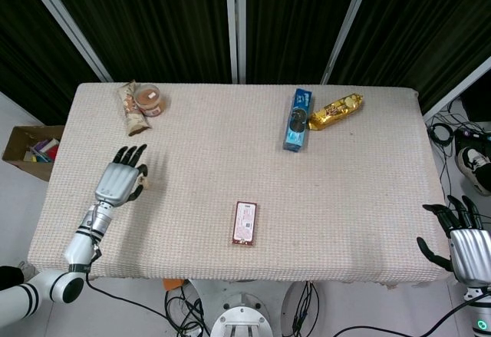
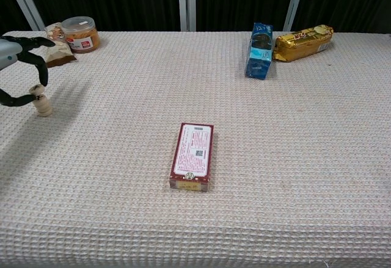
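Two small pale pegs sit at the left edge of the chest view, one above the other and right at the tips of the left hand [image 1: 120, 181]. A finger curves down onto the upper one from above and the thumb comes in from the side. It looks pinched, but I cannot tell whether the fingers [image 1: 129, 156] truly grip it or only touch it while it rests on the other peg. In the head view the upper peg can be seen between the thumb and a finger of the hand, whose fingers lie fairly straight and slightly fanned at the left side of the frame.

Judging from this, the upper peg has already been carried over and is now being placed on the other.

In the upper left of the frame, near the hand, are a brown snack packet [image 1: 130, 109] and an orange tub [image 1: 149, 100], touching each other. A red box [image 1: 245, 223] lies flat at lower centre, well apart from both hands. A blue packet [image 1: 297, 120] and a gold packet [image 1: 335, 111] sit side by side at upper right.

The right hand [image 1: 466, 243] hangs off the table's edge at the lower right corner, its fingers apart and holding nothing (it seems idle).
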Tool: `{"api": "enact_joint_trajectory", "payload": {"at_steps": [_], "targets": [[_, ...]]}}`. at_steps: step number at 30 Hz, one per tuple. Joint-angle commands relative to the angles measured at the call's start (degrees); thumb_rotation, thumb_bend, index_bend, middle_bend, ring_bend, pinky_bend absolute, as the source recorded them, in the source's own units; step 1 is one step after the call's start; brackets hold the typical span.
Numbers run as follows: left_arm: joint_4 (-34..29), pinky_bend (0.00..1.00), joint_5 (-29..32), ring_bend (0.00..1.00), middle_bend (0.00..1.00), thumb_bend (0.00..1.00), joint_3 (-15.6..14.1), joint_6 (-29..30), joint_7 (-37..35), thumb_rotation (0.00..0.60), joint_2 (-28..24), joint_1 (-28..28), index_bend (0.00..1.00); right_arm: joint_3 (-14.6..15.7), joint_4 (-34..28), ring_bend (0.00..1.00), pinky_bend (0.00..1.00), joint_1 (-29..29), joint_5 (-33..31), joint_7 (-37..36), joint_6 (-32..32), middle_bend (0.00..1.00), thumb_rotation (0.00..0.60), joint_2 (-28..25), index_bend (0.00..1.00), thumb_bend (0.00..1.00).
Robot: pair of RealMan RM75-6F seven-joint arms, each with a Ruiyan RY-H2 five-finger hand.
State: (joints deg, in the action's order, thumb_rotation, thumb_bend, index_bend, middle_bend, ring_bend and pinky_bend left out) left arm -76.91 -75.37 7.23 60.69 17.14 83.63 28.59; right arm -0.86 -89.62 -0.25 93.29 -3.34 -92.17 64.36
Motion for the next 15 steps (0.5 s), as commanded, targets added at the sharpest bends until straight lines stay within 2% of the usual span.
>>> {"api": "enact_joint_trajectory", "payload": {"at_steps": [1, 15], "targets": [[-0.1, 0.08, 0.41, 0.02, 0.0, 0.39, -0.01, -0.08, 0.34, 0.6, 0.18, 0.19, 0.46, -0.04, 0.01, 0.08, 0.09, 0.04, -0.1, 0.0, 0.11, 0.3, 0.6, 0.02, 0.27, 0.23], [-0.77, 0.08, 3.08, 0.02, 0.0, 0.39, -0.5, -0.93, 4.22, 0.6, 0.12, 1.14, 0.45, -0.06, 0.34, 0.08, 0.09, -0.01, -0.34, -0.33, 0.27, 0.3, 0.6, 0.21, 0.27, 0.23]]}}
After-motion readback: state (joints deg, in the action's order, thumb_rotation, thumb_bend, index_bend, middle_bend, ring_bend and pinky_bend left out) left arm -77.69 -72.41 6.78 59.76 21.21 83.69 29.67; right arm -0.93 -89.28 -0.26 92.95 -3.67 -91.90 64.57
